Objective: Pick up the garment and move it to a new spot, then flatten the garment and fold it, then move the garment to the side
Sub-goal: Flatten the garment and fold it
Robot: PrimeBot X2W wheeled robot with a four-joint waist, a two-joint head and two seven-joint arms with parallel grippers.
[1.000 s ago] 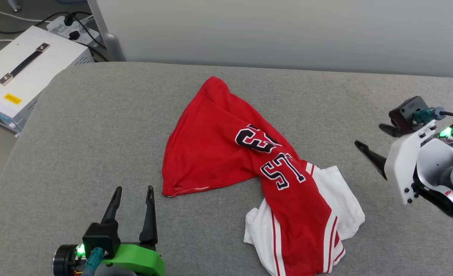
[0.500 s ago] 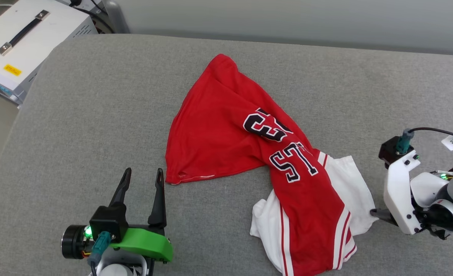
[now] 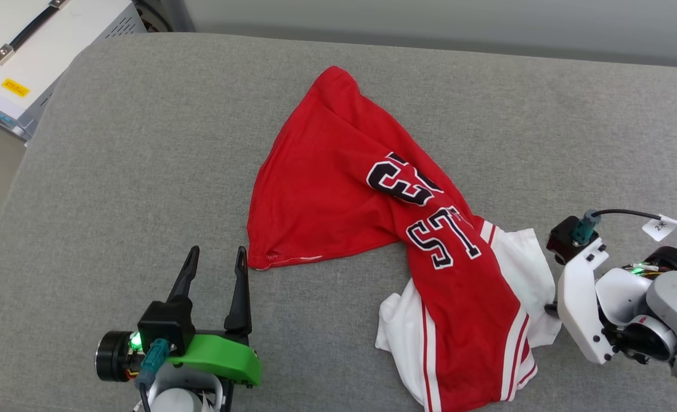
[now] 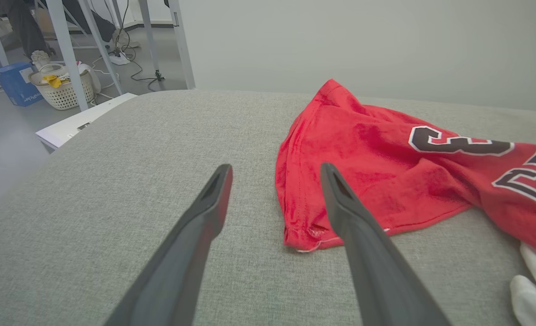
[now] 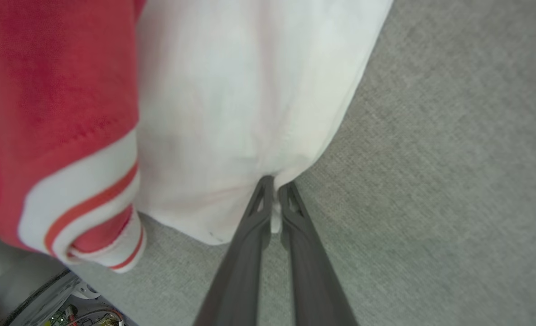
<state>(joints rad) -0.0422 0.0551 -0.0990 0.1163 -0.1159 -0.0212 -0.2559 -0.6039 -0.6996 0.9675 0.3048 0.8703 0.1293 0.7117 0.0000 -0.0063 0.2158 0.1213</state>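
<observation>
right gripper (image 5: 272, 186) is pinching the white sleeve (image 5: 249, 113) edge of the red jersey (image 3: 344, 200), fingers narrow, likely for lifting | left gripper (image 3: 217, 256) is hovering wide beside the red hem (image 4: 313, 235), holding nothing | jersey is lying crumpled mid grey cushion (image 3: 115, 171)

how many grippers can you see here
2. The left gripper is open beside the garment's red hem; the right gripper is pinched shut on its white sleeve edge.
</observation>
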